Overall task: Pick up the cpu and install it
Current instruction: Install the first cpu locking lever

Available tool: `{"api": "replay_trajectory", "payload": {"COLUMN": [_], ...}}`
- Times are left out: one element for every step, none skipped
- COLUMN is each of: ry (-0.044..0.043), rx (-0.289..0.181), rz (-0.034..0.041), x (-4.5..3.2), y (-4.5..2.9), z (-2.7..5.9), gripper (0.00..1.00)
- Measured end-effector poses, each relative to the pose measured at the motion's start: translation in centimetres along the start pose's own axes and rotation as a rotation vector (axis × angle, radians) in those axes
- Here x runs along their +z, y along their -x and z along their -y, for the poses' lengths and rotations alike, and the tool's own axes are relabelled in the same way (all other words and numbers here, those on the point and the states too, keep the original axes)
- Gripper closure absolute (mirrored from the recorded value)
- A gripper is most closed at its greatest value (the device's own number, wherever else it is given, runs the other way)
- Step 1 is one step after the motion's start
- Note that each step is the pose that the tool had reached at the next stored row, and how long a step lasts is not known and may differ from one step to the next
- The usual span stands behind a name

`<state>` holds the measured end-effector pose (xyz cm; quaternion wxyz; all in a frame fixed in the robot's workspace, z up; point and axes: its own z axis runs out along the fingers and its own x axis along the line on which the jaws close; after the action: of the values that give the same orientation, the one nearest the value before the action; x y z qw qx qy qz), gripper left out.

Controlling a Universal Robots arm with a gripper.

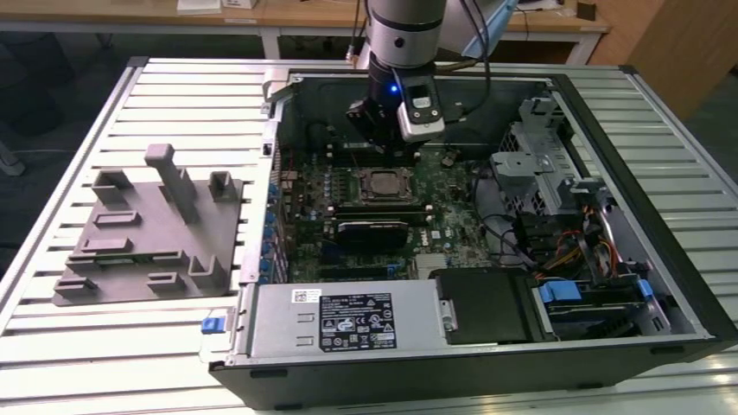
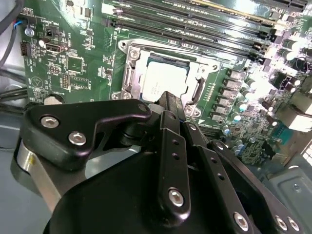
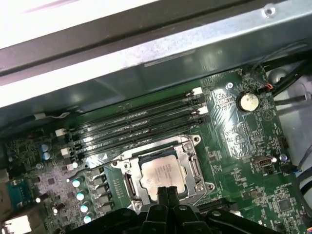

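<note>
Your gripper point(image 3: 168, 194) looks pinched together, holding nothing; the cpu point(image 3: 163, 176) sits in its socket point(image 3: 192, 168) mid-frame. Lift straight up, gently.

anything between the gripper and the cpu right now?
Nothing visible. The cpu already lies in the motherboard socket, its top uncovered, and the gripper sits just above it inside the open computer case.
</note>
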<state>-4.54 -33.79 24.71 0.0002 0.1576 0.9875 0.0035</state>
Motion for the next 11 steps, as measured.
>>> {"api": "replay_trajectory", "payload": {"ry": [-0.0001, 0.0000, 0.0001, 0.0001, 0.0000, 0.0000, -0.0001, -0.0001, -0.0002, -0.0002, -0.0002], "rx": [0.000, -0.002, -0.006, -0.016, -0.032, -0.050, -0.068, -0.087, -0.105, -0.123, -0.141], "rz": [0.0001, 0.0002, 0.0002, 0.0002, 0.0000, -0.0001, -0.0003, -0.0004, -0.0005, -0.0007, -0.0008], "x": [-0.01, 0.00, 0.00, 0.01, 0.00, 0.01, 0.01, 0.01, 0.01, 0.02, 0.03], "y": [-0.19, -0.39, -0.53, -0.57, -0.57, -0.58, -0.58, -0.58, -0.58, -0.58, -0.58], "z": [0.08, 0.15, 0.19, 0.20, 0.20, 0.21, 0.21, 0.21, 0.21, 0.21, 0.21], "gripper": [0.89, 0.89, 0.89, 0.89, 0.89, 0.89, 0.89, 0.89, 0.89, 0.89, 0.89]}}
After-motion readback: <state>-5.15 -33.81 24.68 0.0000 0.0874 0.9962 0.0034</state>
